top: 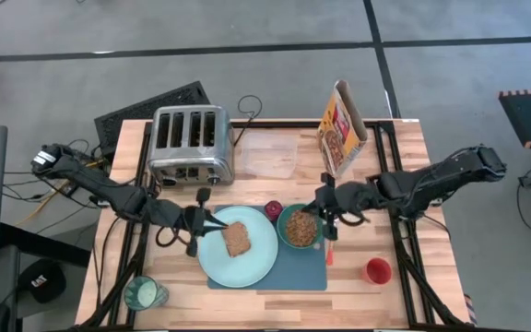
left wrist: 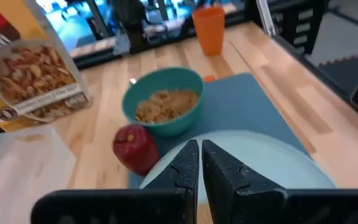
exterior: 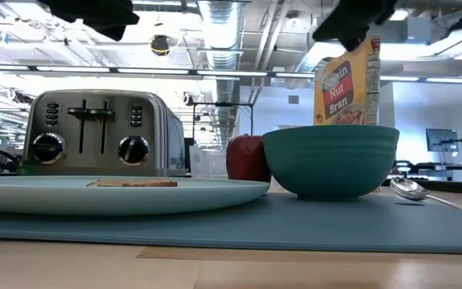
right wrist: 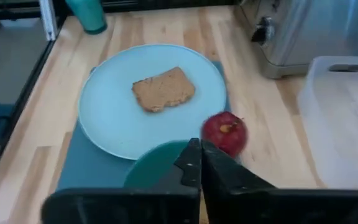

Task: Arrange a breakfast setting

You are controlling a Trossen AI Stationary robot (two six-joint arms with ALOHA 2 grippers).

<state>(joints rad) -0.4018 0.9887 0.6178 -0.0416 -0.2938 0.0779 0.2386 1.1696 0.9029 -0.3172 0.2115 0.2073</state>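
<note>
A slate-blue mat lies on the wooden table. On it rest a pale mint plate with a brown toast slice and a green bowl of cereal. A dark red fruit sits at the mat's far edge between plate and bowl. The red-handled spoon lies right of the bowl. My left gripper hovers shut above the plate's left rim and holds nothing. My right gripper hovers shut over the bowl's right side, also holding nothing.
A chrome toaster stands at the far left and a cereal box at the far right, with a clear container between them. A red cup sits near the right front and a green glass near the left front.
</note>
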